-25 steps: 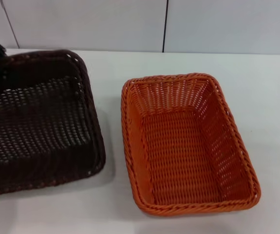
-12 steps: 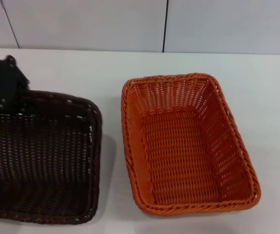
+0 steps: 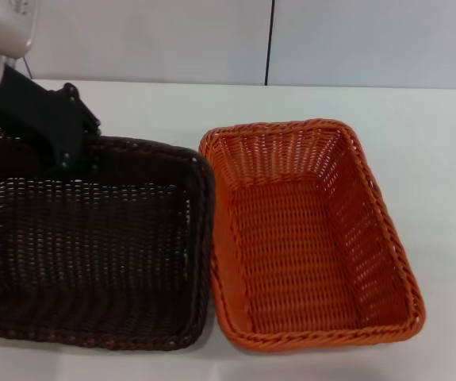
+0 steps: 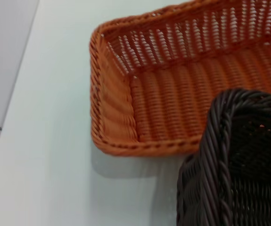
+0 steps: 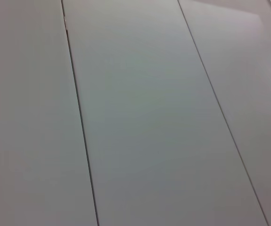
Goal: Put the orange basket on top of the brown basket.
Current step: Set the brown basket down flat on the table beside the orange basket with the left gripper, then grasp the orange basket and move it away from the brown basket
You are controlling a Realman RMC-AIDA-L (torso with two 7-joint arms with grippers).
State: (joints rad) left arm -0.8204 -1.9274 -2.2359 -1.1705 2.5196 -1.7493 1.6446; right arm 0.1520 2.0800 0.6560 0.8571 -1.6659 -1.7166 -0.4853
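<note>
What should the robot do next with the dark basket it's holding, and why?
Probably set the brown basket down on the table and let go. The left gripper grips its far rim, and its edge already reaches the orange basket. The orange one is meant to go on top, so the brown one should rest flat first.

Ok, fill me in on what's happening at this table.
The left gripper is at the far rim of the brown basket, apparently carrying it. Its right edge overlaps the orange basket, which sits on the white table. The orange one hasn't been stacked. The right arm isn't in view.
</note>
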